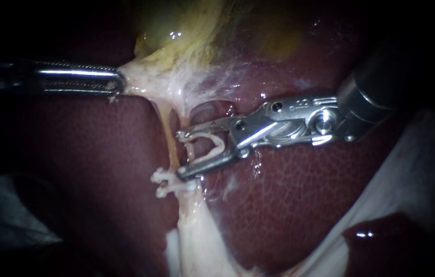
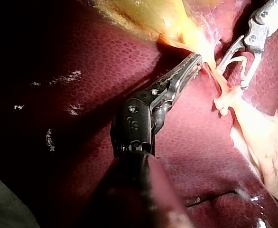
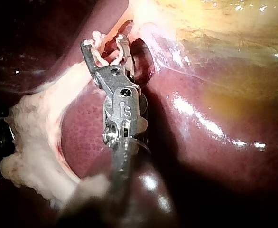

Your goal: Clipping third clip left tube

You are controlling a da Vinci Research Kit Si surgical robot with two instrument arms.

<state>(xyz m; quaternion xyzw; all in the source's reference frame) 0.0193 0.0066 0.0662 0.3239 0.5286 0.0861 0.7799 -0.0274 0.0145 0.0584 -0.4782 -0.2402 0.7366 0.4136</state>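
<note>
My left instrument [image 1: 117, 82] comes in from the left. Its jaws are shut on the white tissue [image 1: 140, 84] under the yellow gallbladder [image 1: 186, 25] and hold it taut. A thin pale tube [image 1: 169, 138] runs down from there and carries two white clips [image 1: 169, 183] low down. Just above them my right instrument [image 1: 181, 155] holds an open white clip [image 1: 212, 146] between its spread jaws. A pinkish strand [image 1: 191, 150] beside the tube lies inside that clip. The left wrist view shows those jaws [image 2: 231, 76] next to the tube and the two clips [image 2: 223, 102].
Dark red liver [image 1: 304, 195] lies all around and under the tube. Thick white tissue [image 1: 197, 241] spreads below the clips, and a pale sheet [image 1: 412, 169] lies at the right. In the right wrist view the jaws [image 3: 103, 42] stand against a dark hollow [image 3: 141, 61].
</note>
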